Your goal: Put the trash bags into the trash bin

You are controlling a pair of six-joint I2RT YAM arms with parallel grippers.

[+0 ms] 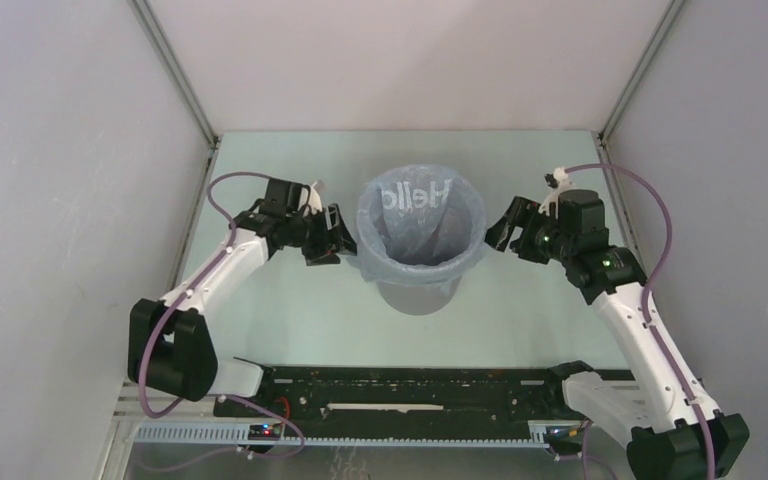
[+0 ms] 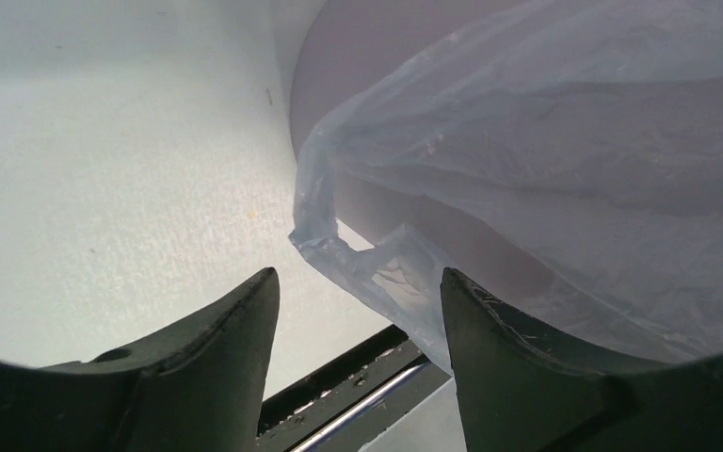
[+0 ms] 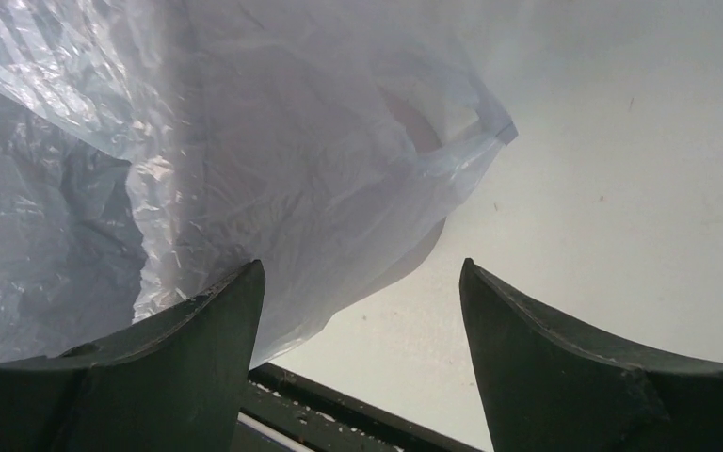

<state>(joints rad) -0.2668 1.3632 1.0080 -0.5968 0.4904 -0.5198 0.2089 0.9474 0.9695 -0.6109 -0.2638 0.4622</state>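
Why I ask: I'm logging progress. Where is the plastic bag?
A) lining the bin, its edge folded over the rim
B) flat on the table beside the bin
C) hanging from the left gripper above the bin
A: the bag sits inside the bin, its edge draped over the rim, with the left gripper and right gripper open beside it.

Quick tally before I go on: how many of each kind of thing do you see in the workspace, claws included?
Trash bag: 1, pale blue, lining the bin and folded over its rim
Trash bin: 1, grey, upright
Claws: 2, left claw and right claw, both open beside the bin
Total: 4
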